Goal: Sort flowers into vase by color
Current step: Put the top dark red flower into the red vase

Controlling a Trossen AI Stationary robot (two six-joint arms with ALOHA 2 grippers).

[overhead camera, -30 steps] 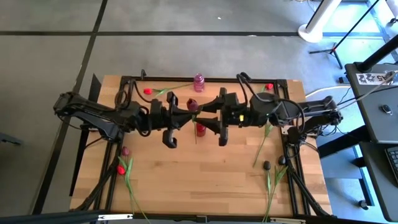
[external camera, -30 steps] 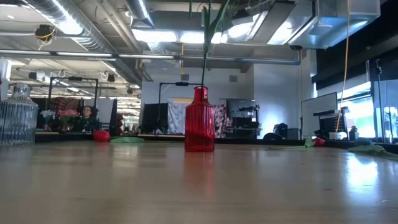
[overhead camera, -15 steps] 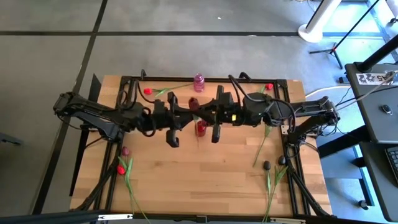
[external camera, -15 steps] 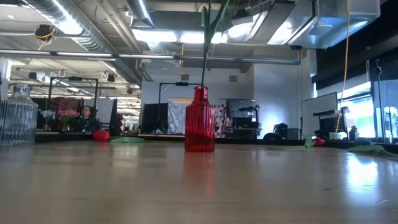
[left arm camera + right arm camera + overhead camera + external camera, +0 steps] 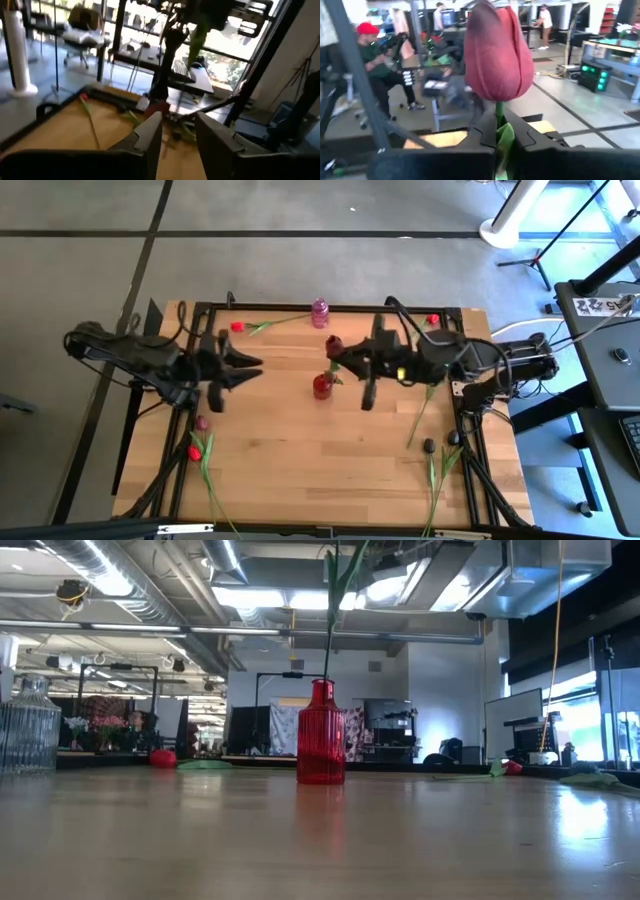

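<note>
1. The wooden table [image 5: 300, 470] lies under both arms, with flowers scattered along its edges, away from the two grippers.
2. The right gripper [image 5: 338, 362] sits near the table's middle, its fingers pressed together on the green stem of a dark red tulip [image 5: 496, 52]. The right wrist view shows the stem pinched between the two dark fingers [image 5: 535, 137], with the flower head standing just above them.
3. The left gripper [image 5: 245, 367] is well apart from the right one, over the table's left half, pointing toward the middle. Its fingers [image 5: 150, 135] are spread with a clear gap between them and nothing in it.
4. The red vase [image 5: 322, 386] stands just beside the right gripper's tip, slightly nearer the front edge. In the low view a thin green stem [image 5: 327, 620] rises upright out of its neck.
5. A pink bottle-like vase [image 5: 320, 312] stands at the far edge, beyond the right gripper.
6. A ribbed clear glass vase [image 5: 28, 730] shows in the low view, far off to one side of the red vase.
7. Loose tulips: a red one [image 5: 238, 327] at the far edge beyond the left gripper, a red and a dark one [image 5: 197, 438] near the front left, and a dark one [image 5: 429, 446] near the front right.
</note>
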